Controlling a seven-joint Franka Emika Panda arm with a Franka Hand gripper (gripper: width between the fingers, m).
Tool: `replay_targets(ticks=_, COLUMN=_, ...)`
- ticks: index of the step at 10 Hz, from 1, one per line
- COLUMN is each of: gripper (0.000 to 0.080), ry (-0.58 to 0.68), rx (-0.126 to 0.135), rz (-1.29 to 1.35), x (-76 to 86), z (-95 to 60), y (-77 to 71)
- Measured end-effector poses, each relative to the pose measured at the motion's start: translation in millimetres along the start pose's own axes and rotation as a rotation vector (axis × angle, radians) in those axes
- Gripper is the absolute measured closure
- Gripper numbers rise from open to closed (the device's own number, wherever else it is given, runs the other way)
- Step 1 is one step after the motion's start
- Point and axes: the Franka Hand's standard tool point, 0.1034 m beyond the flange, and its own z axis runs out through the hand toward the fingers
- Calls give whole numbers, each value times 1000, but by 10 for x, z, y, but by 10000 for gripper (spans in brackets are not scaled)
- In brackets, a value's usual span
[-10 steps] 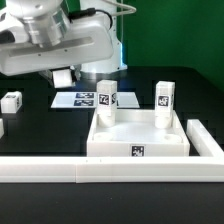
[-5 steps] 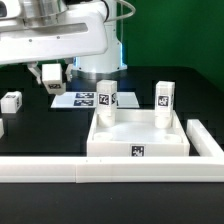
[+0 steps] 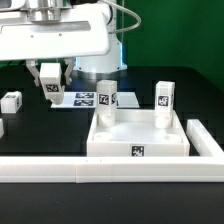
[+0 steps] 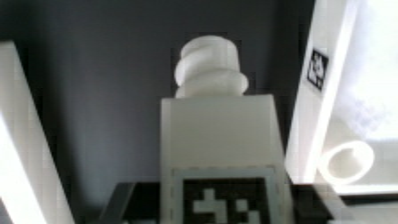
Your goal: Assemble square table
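The white square table top point(image 3: 139, 141) lies at the centre right. Two white tagged legs stand upright in its far corners, one point(image 3: 107, 98) on the exterior view's left and one point(image 3: 163, 97) on its right. My gripper point(image 3: 50, 88) hangs above the table at the upper left, shut on a third leg point(image 3: 51, 86). In the wrist view this leg point(image 4: 221, 130) sits between my dark fingers point(image 4: 139, 202), tag toward the camera and threaded tip point(image 4: 212, 65) pointing away. A fourth leg point(image 3: 11, 101) lies at the far left.
The marker board point(image 3: 82, 100) lies flat behind the table top, under the held leg. The long white L-shaped rail point(image 3: 70, 171) runs along the front and up the right side point(image 3: 206, 141). Another white piece point(image 3: 2, 128) shows at the left edge.
The arm has shifted toward the exterior view's left and come slightly higher, with the leg still in the gripper. The table top and the other legs have not moved.
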Motion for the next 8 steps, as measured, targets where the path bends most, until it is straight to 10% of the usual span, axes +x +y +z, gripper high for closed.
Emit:
replay_targets(ticks=4, gripper=518, ry=26, rx=28, rz=49, x=115, z=-34, y=-484)
replay_targets(ticks=8, gripper=518, ry=24, rx=26, rz=51, x=108, z=-24, y=-462)
